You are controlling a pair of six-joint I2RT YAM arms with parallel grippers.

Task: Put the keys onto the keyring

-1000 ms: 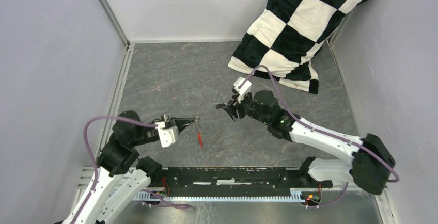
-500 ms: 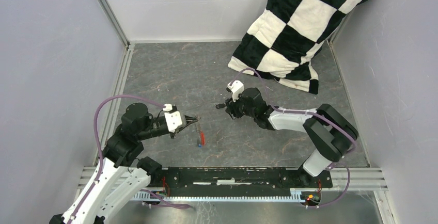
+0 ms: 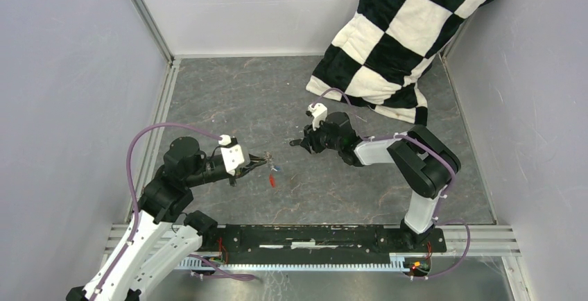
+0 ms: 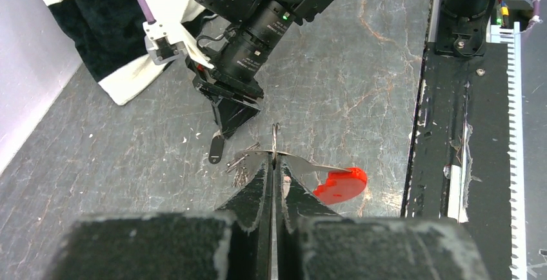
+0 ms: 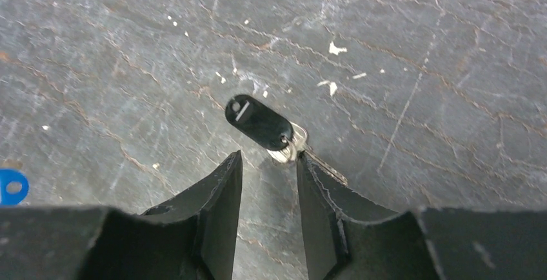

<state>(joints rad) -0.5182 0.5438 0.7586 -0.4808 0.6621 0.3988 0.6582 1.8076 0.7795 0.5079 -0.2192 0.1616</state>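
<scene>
My left gripper (image 3: 264, 161) is shut on the keyring (image 4: 275, 139), a thin grey metal loop pinched between the fingertips (image 4: 261, 180). Its red tag (image 4: 340, 185) hangs to the right, well above the floor, and also shows in the top view (image 3: 273, 179). My right gripper (image 3: 299, 143) is low over the floor with its jaws open. The black-headed key (image 5: 258, 122) lies flat just beyond its tips (image 5: 268, 164), with the silver blade (image 5: 291, 151) touching the right finger. The key also shows in the left wrist view (image 4: 217, 148). A blue key head (image 5: 11, 186) lies at the left edge of the right wrist view.
A black-and-white checked pillow (image 3: 395, 37) leans in the back right corner. Grey walls close the left, back and right sides. The black base rail (image 3: 312, 235) runs along the near edge. The two grippers face each other closely over the grey floor.
My left gripper stayed nearly in place with the keyring, and the red tag with it. The right arm folded in while its gripper came down to the black key.
</scene>
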